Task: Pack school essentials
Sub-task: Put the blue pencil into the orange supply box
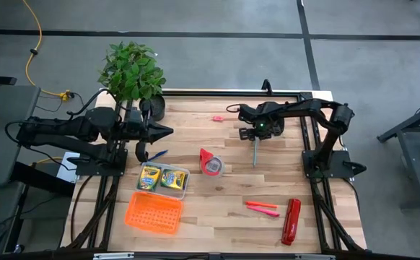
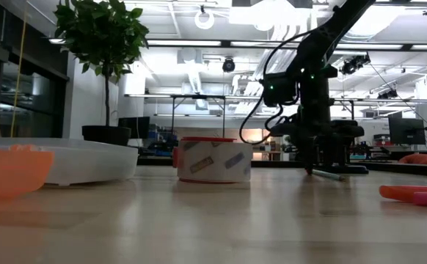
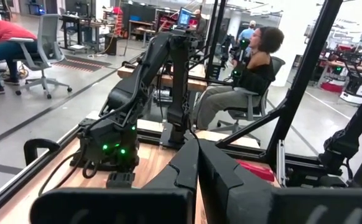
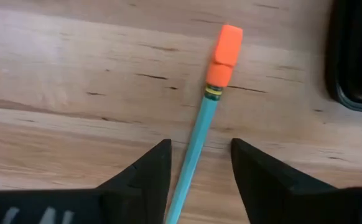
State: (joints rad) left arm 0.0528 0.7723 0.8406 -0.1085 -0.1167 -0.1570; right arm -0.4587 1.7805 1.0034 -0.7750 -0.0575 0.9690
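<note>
Bench (image 1: 224, 217) carries the whole set; the clear tray (image 1: 185, 189) with two crayon boxes (image 1: 161, 178) sits left of centre, with an orange basket (image 1: 153, 214) nearer the front edge and a red tape roll (image 1: 211, 163) mid-bench. Right arm reaches in from the right side toward the far-centre area; its right end effector (image 4: 195, 163) hangs directly over the teal pencil (image 4: 196, 146), fingers spread apart with the shaft running up between them and nothing pinched yet. Key relation: in the high view the pencil's long axis runs far-to-near, starting just under the end effector and extending toward the near edge, so the fingers straddle it across its width, one on each side of the shaft. The orange eraser end (image 4: 223, 54) points away from the wrist, well clear of the fingers. Judgement: the coming move is a simple closure; no rotation looks needed, since the finger gap already sits crosswise to the shaft. Left end effector (image 3: 196, 168) waits at the left side near the potted plant (image 1: 132, 72), fingers pressed together and empty, with the blue pen (image 1: 157, 154) just beside it; it is well apart from the pencil, so the right arm is clearly the nearer one. Pink-red markers (image 1: 262, 208) and the red stapler (image 1: 291, 221) lie near-right, and a tiny pink piece (image 1: 216, 118) lies at the far edge.
</note>
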